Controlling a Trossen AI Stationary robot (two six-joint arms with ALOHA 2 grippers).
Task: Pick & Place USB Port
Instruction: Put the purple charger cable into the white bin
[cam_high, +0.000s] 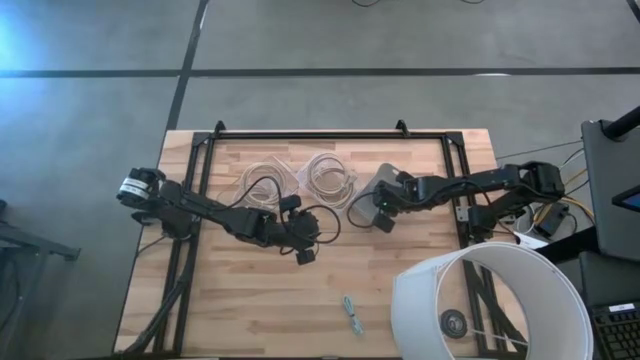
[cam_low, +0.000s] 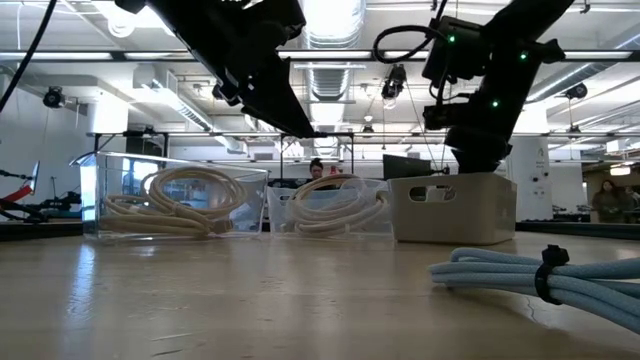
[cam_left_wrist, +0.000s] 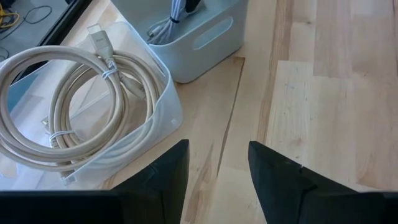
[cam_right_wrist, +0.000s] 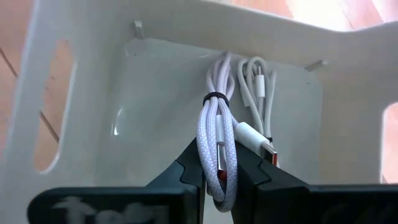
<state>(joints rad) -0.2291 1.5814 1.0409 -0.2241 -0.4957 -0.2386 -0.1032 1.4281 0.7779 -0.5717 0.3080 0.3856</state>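
A grey bin stands on the wooden table, right of centre. My right gripper points down into it, shut on a bundle of pale braided USB cable tied with a black band. A second white cable with a USB plug lies in the bin. My left gripper hovers open over the table's middle, holding nothing; its fingers frame bare wood. Another tied cable bundle lies near the front edge and shows close up in the low view. My right gripper pinches the braided bundle between its two fingers at one looped end. The fingers come from above, pointing steeply down into the bin. The bundle hangs lengthwise below them inside the bin. Whether its far end rests on the bin's floor I cannot tell.
Two clear containers with coiled beige cables stand at the back, left of the bin. A large white round shade fills the front right corner. A black frame borders the table's far edge and sides. Bare wood lies at the front left.
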